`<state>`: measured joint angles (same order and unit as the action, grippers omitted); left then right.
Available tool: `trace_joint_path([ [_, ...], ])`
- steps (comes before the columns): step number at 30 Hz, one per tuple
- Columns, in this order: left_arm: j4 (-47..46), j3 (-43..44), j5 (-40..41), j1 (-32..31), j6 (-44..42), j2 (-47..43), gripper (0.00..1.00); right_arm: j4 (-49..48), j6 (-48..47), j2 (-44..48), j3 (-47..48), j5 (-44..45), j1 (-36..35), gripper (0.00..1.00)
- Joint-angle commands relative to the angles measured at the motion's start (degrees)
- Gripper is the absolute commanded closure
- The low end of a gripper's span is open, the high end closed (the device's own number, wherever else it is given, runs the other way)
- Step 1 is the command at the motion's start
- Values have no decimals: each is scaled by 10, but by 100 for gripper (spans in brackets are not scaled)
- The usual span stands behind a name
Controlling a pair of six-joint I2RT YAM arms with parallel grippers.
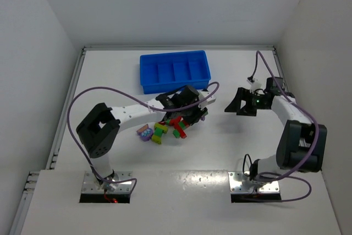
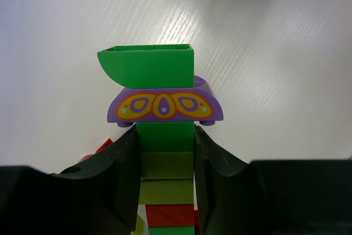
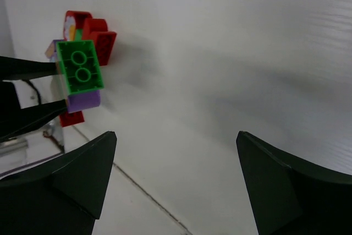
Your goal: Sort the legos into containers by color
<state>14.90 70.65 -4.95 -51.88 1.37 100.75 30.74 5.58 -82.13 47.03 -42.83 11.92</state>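
Note:
My left gripper (image 1: 193,111) (image 2: 166,155) is shut on a stacked cluster of legos. The cluster has a green brick (image 2: 147,67) at the end, then a purple brick with a yellow pattern (image 2: 165,105), then green, yellow-green and red bricks between the fingers (image 2: 127,174). The same cluster shows in the right wrist view, green brick (image 3: 80,65) facing the camera. Loose legos lie on the table below my left arm: purple (image 1: 144,132), yellow-green and green (image 1: 160,131), red (image 1: 177,125). The blue tray (image 1: 165,87) stands behind. My right gripper (image 1: 238,106) (image 3: 176,136) is open and empty, right of the cluster.
White walls enclose the table on the left, back and right. A purple cable loops over my left arm (image 1: 126,115) and another runs along my right arm (image 1: 286,111). A seam line crosses the table surface in the right wrist view (image 3: 137,188).

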Motion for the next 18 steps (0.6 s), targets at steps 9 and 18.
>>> trace_joint_path([
  [9, -24, 29, -44, -13, -22, -17, 100, 8, 6, -43, 73, -121, -44, 17],
  [18, -30, 62, -100, -13, -17, -6, 100, 22, -30, -70, 78, -182, -73, 19],
])
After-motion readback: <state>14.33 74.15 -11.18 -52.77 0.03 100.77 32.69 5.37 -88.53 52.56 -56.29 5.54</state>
